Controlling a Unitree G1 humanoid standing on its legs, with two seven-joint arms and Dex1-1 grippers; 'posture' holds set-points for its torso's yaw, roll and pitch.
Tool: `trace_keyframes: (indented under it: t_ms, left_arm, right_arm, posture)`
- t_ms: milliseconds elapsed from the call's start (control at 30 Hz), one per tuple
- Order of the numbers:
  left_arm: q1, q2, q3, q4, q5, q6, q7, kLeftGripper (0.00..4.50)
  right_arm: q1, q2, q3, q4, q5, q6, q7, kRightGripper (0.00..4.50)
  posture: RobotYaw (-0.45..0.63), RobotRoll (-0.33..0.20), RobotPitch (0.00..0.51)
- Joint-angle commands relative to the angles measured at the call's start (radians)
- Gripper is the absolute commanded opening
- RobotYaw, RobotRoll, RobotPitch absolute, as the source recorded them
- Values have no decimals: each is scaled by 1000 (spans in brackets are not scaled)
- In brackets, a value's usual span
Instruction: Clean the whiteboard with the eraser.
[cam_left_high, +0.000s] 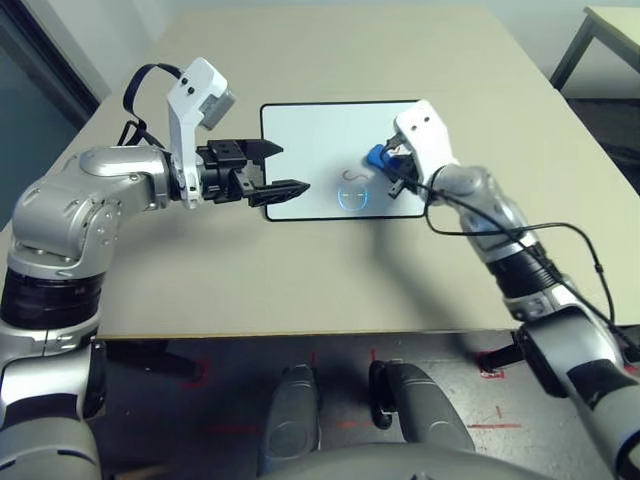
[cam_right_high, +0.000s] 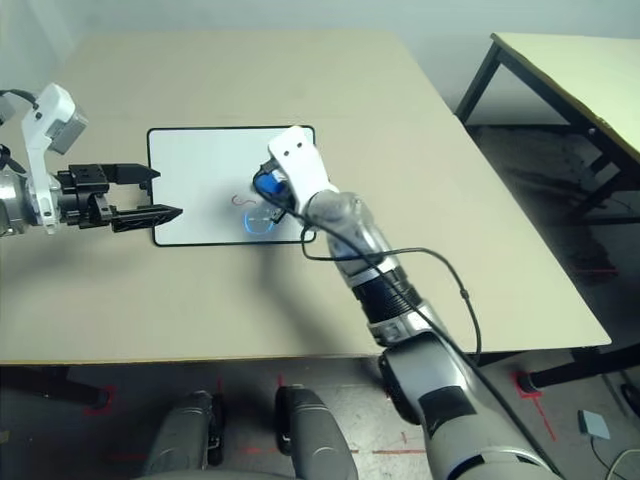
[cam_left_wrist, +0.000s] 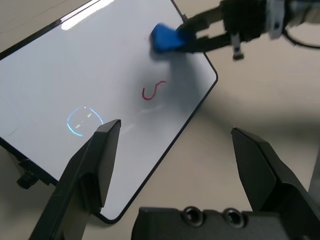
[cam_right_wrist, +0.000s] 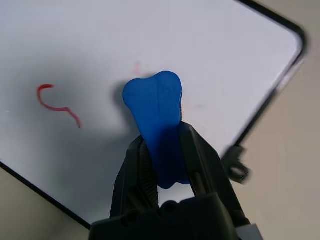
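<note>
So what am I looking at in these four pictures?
This is a two-armed robot at a table. Two pictures come from its head, one per eye, looking down; the other two come from small cameras on its wrists, each looking along its own gripper.

On the table lies a whiteboard with a thin black frame. It bears a curved red mark and a bluish ring. The right gripper is closed on a blue eraser, over the board. The left gripper is open and holds nothing.
</note>
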Motion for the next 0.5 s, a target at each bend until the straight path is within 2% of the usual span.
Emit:
trace_keyframes:
  t_ms: [33,267,500]
  left_arm:
    - [-8,-9,-21,13,8,3,-2,4500]
    - [-18,-23,-31,25,16,-4,-6,4500]
    - [-18,-25,-30,23,17,-2,-3,4500]
  right_arm:
    - [12,-44,-4,-113,13,84,52,853]
    - [50,-112,26,-172,9,128,93,853]
    - [36,-109,53,-102,-7,89,94,853]
  posture:
    - [31,0,139]
    - [24,0,137]
    - [39,0,138]
